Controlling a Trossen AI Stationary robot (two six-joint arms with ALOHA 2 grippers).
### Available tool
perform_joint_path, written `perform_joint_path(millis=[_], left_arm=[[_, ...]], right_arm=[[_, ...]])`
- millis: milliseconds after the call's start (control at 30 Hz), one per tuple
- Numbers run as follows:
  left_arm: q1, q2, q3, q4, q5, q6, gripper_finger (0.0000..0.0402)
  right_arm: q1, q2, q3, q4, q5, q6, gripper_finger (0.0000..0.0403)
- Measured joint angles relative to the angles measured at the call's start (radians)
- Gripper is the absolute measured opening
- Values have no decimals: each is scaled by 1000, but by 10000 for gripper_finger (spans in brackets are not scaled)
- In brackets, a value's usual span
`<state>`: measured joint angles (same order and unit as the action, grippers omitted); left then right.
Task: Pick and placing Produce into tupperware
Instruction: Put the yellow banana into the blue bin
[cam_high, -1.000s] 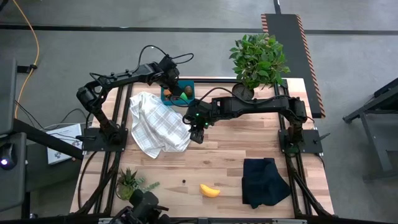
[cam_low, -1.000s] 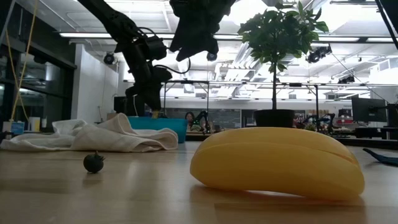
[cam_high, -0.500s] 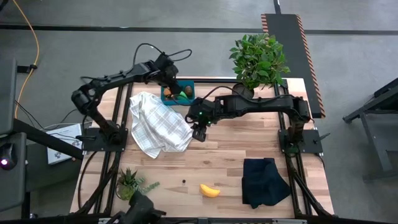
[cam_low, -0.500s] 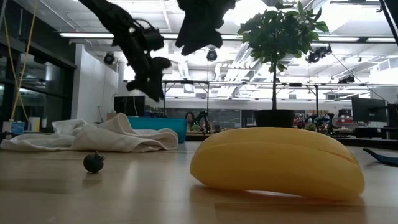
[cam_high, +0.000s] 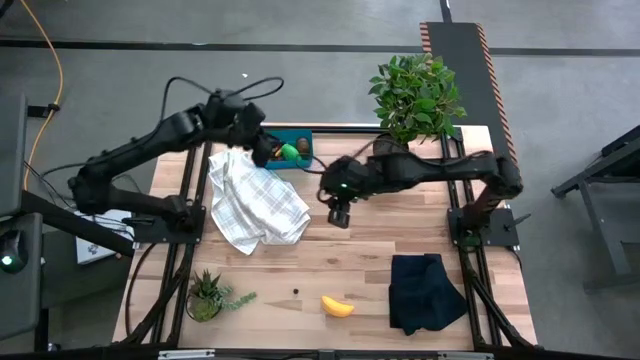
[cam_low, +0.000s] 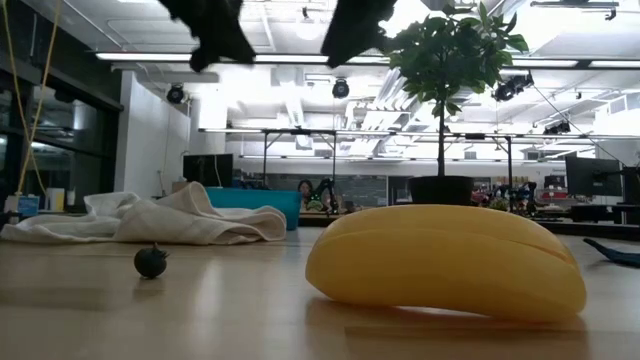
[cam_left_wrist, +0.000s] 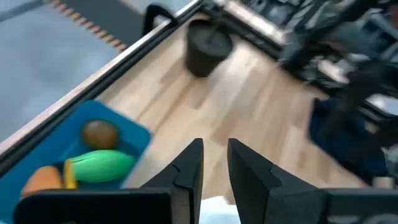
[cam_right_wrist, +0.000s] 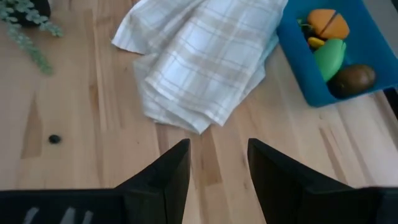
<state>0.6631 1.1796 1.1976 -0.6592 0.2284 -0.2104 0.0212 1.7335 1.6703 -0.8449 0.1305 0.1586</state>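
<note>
Overhead, bright lab ceiling lights (cam_low: 300, 57)

We are in a robotics lab or workshop: beyond the wooden table (cam_low: 250, 310) we see a large open hall with strip lights (cam_low: 300, 57) on an exposed ceiling, monitors (cam_low: 208, 170), metal frames (cam_low: 300, 135) and another robot arm (cam_low: 325, 190) on distant benches.
</note>
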Motion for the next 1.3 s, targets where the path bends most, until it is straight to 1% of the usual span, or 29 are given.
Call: perform_joint_path(millis=[67, 133, 333, 400, 500, 567, 633, 733, 833, 1000, 1167, 1233, 1300], left_arm=[[-73, -42, 0, -19, -56, -39, 60], [-155, -72, 0, -39, -125, -77, 60], [-436, -108, 0, -65, -326, -241, 60], [-541, -105, 0, -79, -409, -301, 60], [-690, -97, -5, -69, -546, -390, 60], [-781, -95, -30, -55, -636, -457, 60], [-862, -95, -64, -18, -705, -526, 60], [-966, -95, -106, -18, -760, -634, 60], [-1044, -89, -154, 21, -791, -719, 60], [-1152, -82, -201, 35, -847, -828, 59], [-1246, -80, -251, 32, -865, -907, 58], [-1286, -80, -266, 28, -854, -937, 58], [-1328, -80, -270, 34, -846, -966, 58]], right_arm=[[9, -62, -75, 34, 0, 24, 151], [19, -138, -178, 84, -1, 64, 151], [76, -399, -536, 410, -30, 259, 151], [104, -462, -623, 490, -35, 324, 151], [141, -518, -709, 535, -35, 390, 151], [165, -530, -739, 540, -31, 423, 151], [193, -530, -758, 541, -37, 454, 151], [236, -519, -767, 556, -37, 474, 151], [271, -505, -769, 564, -28, 502, 151], [302, -469, -769, 577, -26, 581, 151], [330, -397, -763, 662, -23, 661, 151], [344, -351, -726, 658, -22, 687, 151], [358, -295, -658, 634, -21, 697, 151]])
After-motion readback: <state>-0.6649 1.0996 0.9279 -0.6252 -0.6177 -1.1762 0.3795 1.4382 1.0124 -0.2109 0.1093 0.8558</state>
